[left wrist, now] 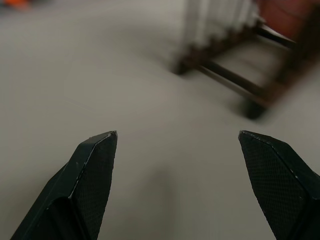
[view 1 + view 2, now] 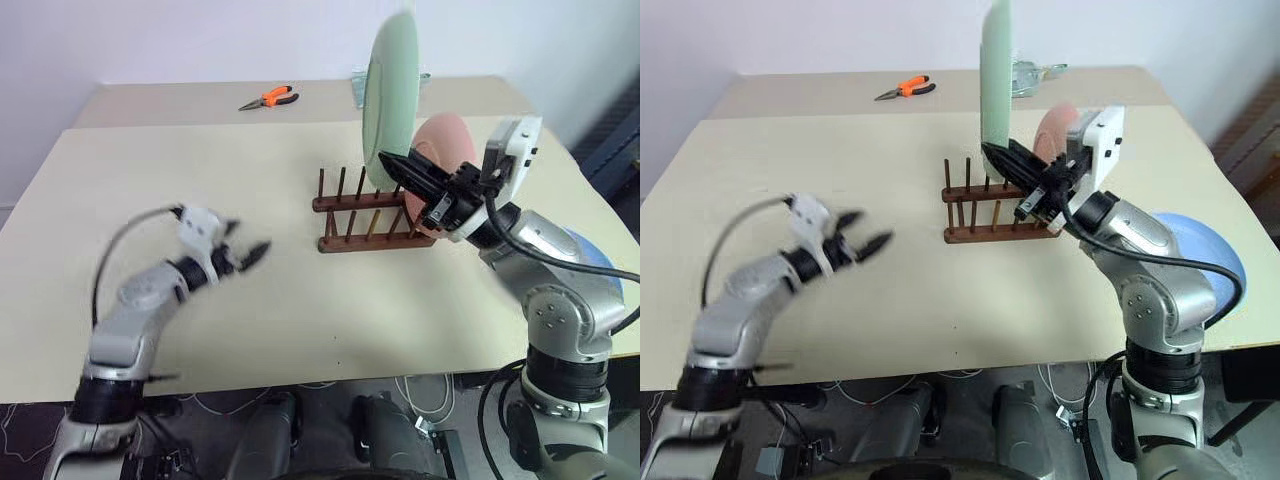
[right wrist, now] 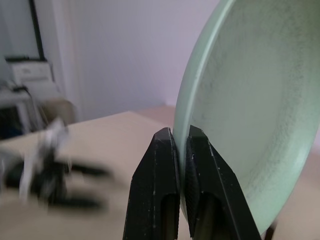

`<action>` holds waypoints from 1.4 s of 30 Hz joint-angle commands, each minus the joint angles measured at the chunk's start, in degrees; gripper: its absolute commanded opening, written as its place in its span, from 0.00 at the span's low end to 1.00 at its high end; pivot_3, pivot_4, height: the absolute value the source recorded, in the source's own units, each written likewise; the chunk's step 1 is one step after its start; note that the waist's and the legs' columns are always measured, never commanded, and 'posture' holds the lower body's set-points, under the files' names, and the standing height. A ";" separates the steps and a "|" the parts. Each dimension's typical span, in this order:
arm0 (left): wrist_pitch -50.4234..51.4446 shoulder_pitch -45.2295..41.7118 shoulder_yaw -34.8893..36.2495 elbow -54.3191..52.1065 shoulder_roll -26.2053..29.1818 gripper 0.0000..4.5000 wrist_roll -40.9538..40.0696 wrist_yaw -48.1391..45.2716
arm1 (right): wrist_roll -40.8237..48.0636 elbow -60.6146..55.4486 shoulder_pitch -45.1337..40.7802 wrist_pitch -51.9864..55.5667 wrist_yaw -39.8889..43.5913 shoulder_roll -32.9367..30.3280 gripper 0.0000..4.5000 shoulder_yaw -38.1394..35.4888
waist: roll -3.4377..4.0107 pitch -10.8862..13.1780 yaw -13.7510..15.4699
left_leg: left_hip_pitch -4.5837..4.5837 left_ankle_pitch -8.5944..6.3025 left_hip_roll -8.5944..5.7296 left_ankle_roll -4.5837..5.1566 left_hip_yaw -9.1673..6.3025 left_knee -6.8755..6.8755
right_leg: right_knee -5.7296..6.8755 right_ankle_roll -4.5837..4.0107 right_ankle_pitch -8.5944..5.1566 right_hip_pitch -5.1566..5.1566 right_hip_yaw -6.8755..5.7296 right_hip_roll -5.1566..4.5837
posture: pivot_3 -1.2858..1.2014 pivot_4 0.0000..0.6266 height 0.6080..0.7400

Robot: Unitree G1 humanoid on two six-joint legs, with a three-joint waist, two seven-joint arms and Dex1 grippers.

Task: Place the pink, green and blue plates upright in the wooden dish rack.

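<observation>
My right gripper (image 2: 386, 160) is shut on the lower rim of the green plate (image 2: 390, 90). It holds the plate upright and edge-on above the wooden dish rack (image 2: 368, 216); the right wrist view shows the fingers (image 3: 167, 165) pinching the rim. The pink plate (image 2: 448, 148) stands upright at the rack's right end, partly hidden by my right hand. At the table's right edge, the blue plate (image 2: 1206, 250) lies flat under my right arm. Low over bare table to the left of the rack, my left gripper (image 2: 250, 254) is open and empty.
Orange-handled pliers (image 2: 268, 98) lie on the far table behind. A small clear object (image 2: 1036, 72) sits there too, behind the green plate. The rack's left slots (image 2: 340, 190) hold nothing. The tabletop (image 2: 200, 170) spreads wide to the left of the rack.
</observation>
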 commanded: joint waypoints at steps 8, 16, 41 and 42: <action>-0.43 -0.23 0.09 -6.58 1.41 0.88 -1.65 -5.18 | 3.80 -0.39 1.64 1.43 -1.14 -2.91 0.00 -1.05 | 0.38 -0.16 0.19 | -0.06 0.11 0.03 0.11 0.02 -0.03 | -0.08 -0.08 -0.03 -0.02 -0.02 0.01 | 0.52 0.24 0.84; 0.65 -0.12 -0.64 -8.33 0.86 0.88 -2.44 -5.51 | 4.87 6.38 1.65 2.40 2.92 -5.98 0.00 -1.57 | 0.37 -0.16 0.25 | -0.06 0.13 0.03 0.16 0.02 0.01 | -0.08 -0.08 -0.03 0.00 -0.03 0.02 | 0.52 0.24 0.84; 0.18 -4.36 -4.68 -4.47 -0.89 0.89 -1.67 -9.62 | -4.26 -8.09 24.33 5.26 14.79 -31.25 0.99 -23.26 | 0.39 -0.15 1.83 | -0.29 0.05 0.05 0.30 -0.06 0.29 | -0.25 -0.06 -0.03 0.06 -0.17 0.00 | 0.52 0.24 0.84; 0.05 -4.92 -5.13 -3.93 -1.15 0.89 -1.56 -10.02 | -6.16 -8.39 28.16 5.02 14.60 -31.10 0.99 -23.24 | 0.40 -0.16 1.87 | -0.29 0.05 0.06 0.30 -0.06 0.29 | -0.27 -0.06 -0.03 0.07 -0.17 0.00 | 0.52 0.24 0.84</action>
